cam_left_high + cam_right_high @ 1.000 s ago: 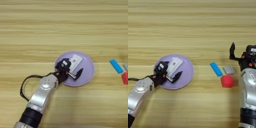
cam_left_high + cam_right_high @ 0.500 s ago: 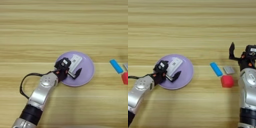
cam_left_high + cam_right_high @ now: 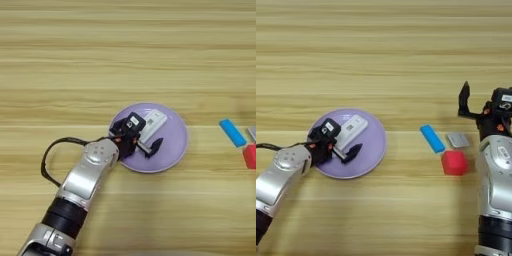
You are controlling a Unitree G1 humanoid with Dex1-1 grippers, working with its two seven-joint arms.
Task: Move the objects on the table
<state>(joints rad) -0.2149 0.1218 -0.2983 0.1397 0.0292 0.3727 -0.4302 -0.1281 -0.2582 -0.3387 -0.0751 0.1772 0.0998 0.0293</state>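
Resting over the round lilac plate (image 3: 368, 152), the left gripper (image 3: 345, 144) stands open beside the white flat oblong bar (image 3: 351, 129); closing on the bar seems next.

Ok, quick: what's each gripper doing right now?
Left gripper: open over the round lilac plate, fingers either side of the white flat oblong bar, not gripping it.
Right gripper: open, empty, parked at the table's right edge.
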